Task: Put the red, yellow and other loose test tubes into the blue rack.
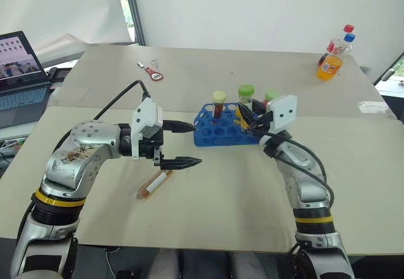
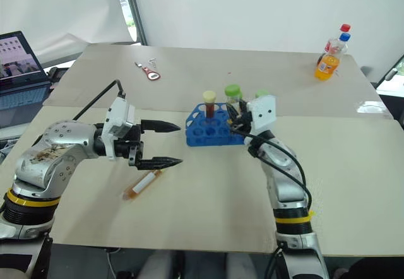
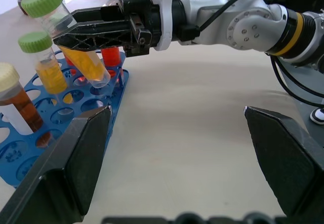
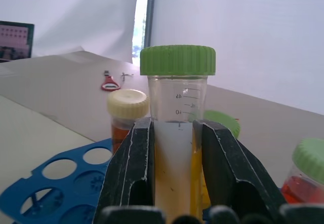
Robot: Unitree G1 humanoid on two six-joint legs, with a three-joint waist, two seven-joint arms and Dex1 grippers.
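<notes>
The right gripper [image 3: 86,34] is pinching a yellow green-capped tube [image 4: 177,133] tight, holding it tilted just over the blue rack [image 1: 221,132]. To seat it well, the tube wants bringing upright above a free hole, then lowering straight, clear of the brown tube [image 1: 218,104] and the yellow one [image 3: 44,64] already standing in the rack. A red tube [image 4: 306,176] stands there too. The left gripper [image 1: 178,144] hangs spread wide and empty beside the rack, well above a loose tube [image 1: 154,184] lying flat on the table [image 1: 221,209]. Which hole lies under the held tube is hard to make out, though its lower end shows below the fingers.
</notes>
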